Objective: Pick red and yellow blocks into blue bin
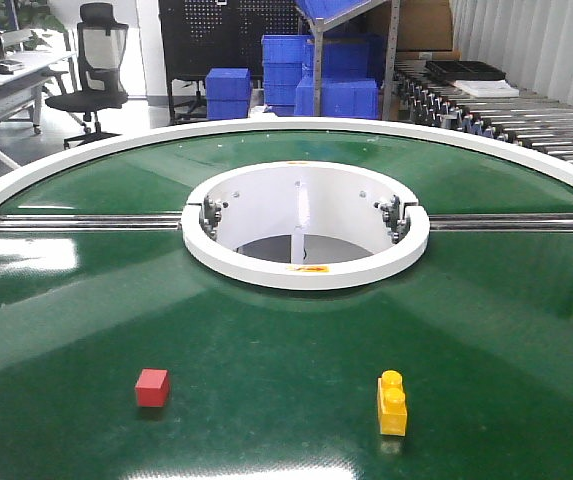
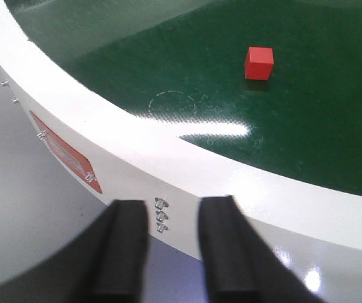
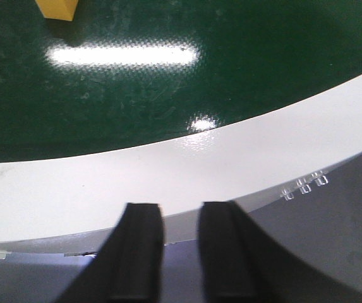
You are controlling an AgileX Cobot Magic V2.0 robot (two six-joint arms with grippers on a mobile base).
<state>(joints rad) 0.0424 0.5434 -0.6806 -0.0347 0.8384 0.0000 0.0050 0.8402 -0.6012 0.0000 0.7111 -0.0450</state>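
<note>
Though laid out ready, stands at zero: none picked, none binned. Counts one red cube [image 1: 152, 387] toward the left of the green belt [image 1: 286, 330] and one yellow brick [image 1: 392, 404] toward the right, well apart, both untouched. Finds no bin on the belt. Holds left gripper [image 2: 173, 214] and right gripper [image 3: 182, 214] empty, jaws apart, just outside the white rim [image 2: 199, 158]. Leaves two picks and two drops to do.
</note>
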